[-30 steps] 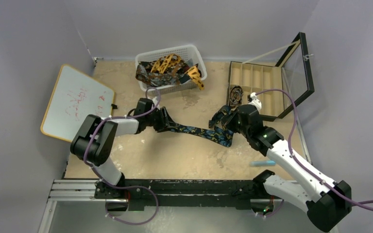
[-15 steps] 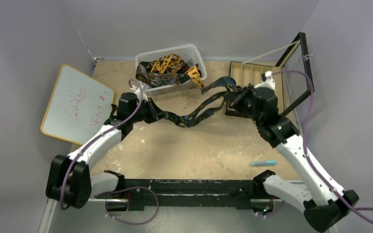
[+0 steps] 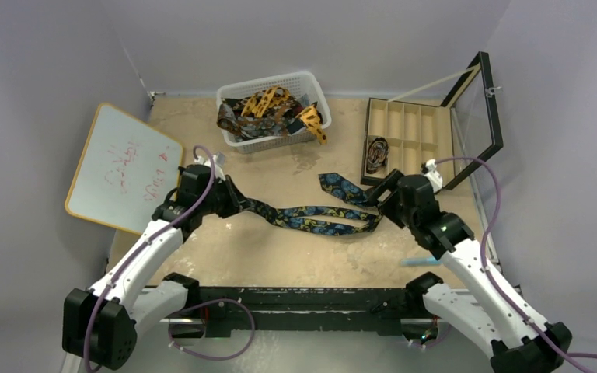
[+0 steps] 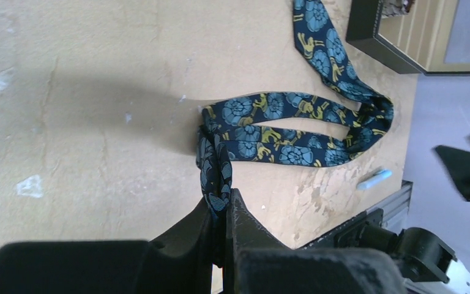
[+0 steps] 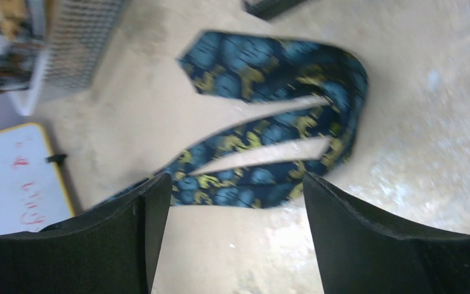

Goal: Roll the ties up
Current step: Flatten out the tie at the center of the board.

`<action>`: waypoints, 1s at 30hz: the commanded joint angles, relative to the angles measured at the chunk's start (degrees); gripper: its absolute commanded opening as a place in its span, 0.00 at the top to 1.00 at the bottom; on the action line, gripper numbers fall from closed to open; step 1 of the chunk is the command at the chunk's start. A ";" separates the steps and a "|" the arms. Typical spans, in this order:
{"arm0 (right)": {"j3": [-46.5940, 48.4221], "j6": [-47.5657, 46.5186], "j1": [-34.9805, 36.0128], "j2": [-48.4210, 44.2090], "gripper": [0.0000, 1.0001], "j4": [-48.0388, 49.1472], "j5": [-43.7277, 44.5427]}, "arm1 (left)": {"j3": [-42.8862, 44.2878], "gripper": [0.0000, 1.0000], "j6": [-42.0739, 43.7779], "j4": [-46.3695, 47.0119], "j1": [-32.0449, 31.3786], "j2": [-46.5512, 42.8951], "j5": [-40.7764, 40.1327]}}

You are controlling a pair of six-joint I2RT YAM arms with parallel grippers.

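A dark navy tie [image 3: 311,217] with blue-gold print lies folded back on itself across the table, its pointed wide end [image 3: 331,183] toward the basket. My left gripper [image 3: 241,203] is shut on the tie's narrow left end, which shows pinched between the fingers in the left wrist view [image 4: 219,202]. Over the tie's folded right end hovers my right gripper [image 3: 382,203], open, with nothing between its fingers [image 5: 235,196]; the tie [image 5: 269,122] lies just beyond them. More ties [image 3: 268,109], orange-yellow and dark, sit piled in the white basket [image 3: 276,141].
A black compartment box [image 3: 408,132] with its lid up stands at the back right, with a rolled tie [image 3: 377,153] in one slot. A whiteboard [image 3: 124,167] lies at the left. A light blue marker [image 3: 421,262] lies near the front right.
My right gripper has let go of the tie and opened. The tie, held up between both grippers half a second ago, now lies on the table. My left gripper moved up and to the left.
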 commanded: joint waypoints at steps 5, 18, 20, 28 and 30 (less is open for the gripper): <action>15.69 -23.81 -0.11 18.41 0.12 8.07 -0.48 | 0.04 1.00 2.39 -5.88 0.42 -2.72 -6.54; 31.54 -39.45 7.63 53.43 0.17 1.14 1.66 | -1.75 1.00 0.84 -6.29 1.47 -4.27 -6.22; 33.33 -39.39 7.83 56.31 0.18 0.05 2.13 | -1.94 1.00 1.16 -5.97 1.48 -4.07 -5.75; 32.07 -37.62 8.03 58.99 0.23 -1.31 1.27 | -1.90 1.00 1.67 -5.23 1.83 -4.96 -5.18; 31.72 -37.58 7.95 60.70 0.29 -0.96 2.31 | -1.90 1.00 2.01 -5.17 1.91 -4.64 -4.68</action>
